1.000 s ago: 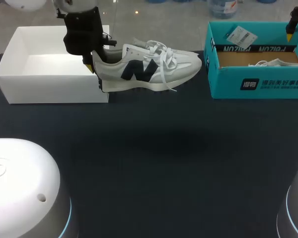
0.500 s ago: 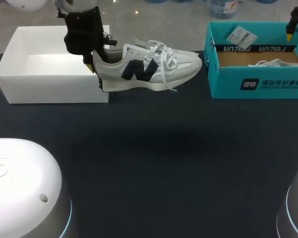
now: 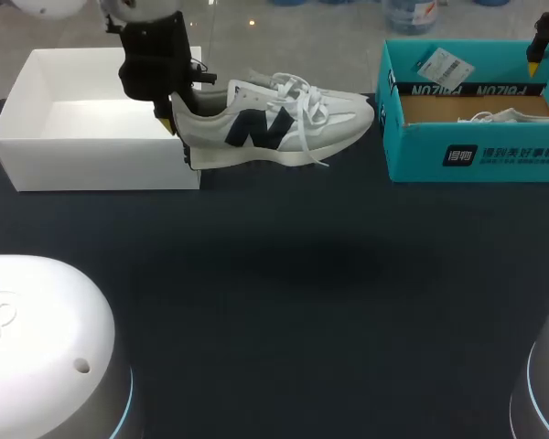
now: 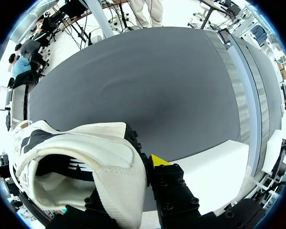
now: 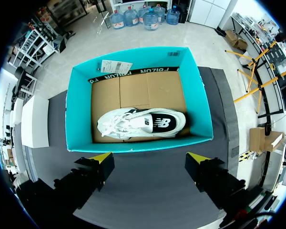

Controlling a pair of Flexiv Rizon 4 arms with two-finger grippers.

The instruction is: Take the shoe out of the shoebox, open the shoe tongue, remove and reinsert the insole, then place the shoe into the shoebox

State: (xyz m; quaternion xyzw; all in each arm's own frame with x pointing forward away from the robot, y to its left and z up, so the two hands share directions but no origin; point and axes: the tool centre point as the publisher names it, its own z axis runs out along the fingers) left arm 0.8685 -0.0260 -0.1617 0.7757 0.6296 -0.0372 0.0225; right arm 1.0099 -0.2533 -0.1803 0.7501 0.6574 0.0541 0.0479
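Holding the white shoe clenched by its heel in the left gripper, seemingly clear of the table, just beside the white box, with the right gripper spread wide above the teal shoebox and the second shoe inside.

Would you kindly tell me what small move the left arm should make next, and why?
Probably lower the shoe onto the table: the left gripper is shut on its heel, holding it aloft beside the white box.
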